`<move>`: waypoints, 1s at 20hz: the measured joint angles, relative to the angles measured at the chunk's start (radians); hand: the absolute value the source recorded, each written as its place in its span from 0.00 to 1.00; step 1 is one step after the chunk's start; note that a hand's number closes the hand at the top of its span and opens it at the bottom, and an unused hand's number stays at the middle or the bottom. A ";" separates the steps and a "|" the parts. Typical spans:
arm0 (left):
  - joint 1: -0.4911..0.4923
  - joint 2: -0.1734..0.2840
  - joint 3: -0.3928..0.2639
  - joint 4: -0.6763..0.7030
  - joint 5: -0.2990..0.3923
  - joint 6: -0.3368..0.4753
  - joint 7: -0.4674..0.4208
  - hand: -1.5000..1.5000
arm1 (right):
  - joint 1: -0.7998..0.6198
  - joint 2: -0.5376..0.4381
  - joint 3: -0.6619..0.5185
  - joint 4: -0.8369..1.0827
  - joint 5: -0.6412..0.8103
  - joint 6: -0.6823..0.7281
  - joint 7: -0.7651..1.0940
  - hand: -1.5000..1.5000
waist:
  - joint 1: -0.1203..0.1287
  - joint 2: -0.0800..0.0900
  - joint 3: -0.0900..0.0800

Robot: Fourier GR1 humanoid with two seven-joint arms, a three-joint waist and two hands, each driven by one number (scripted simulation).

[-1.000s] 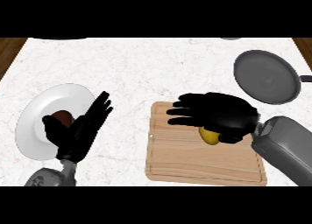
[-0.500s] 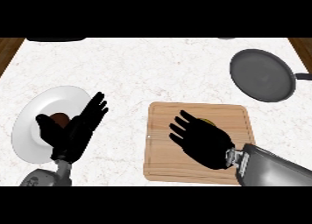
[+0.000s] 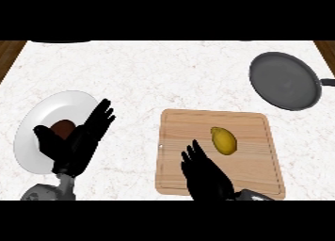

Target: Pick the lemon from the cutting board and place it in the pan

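A yellow lemon (image 3: 224, 140) lies on the wooden cutting board (image 3: 253, 160), right of its middle. My right hand (image 3: 205, 174) is open, fingers straight, over the board's near left part, just short of the lemon and not touching it. The dark grey pan (image 3: 284, 81) sits on the counter at the far right, its handle pointing right. My left hand (image 3: 76, 141) rests open, fingers up, over the right edge of the white plate.
A white plate (image 3: 38, 127) at the left holds a brown round item (image 3: 61, 127). White marble counter runs between plate and board. Dark wood strips show at both far corners.
My right hand has drawn back toward the near edge, uncovering the lemon, which stays on the board. The view has shifted a little. My left hand has barely moved.
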State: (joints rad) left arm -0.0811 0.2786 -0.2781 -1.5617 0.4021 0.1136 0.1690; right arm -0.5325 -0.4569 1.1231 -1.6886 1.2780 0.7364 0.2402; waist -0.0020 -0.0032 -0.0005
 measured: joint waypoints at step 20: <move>0.017 -0.078 0.042 -0.007 -0.084 -0.051 0.028 0.50 | 0.074 0.000 -0.140 0.147 0.314 -0.197 -0.135 0.00 | 0.005 0.003 0.001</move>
State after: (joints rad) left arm -0.0642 0.2009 -0.2360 -1.5686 0.3176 0.0629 0.1973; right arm -0.4580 -0.4573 0.9832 -1.5416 1.5921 0.5397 0.1055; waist 0.0032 -0.0004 0.0000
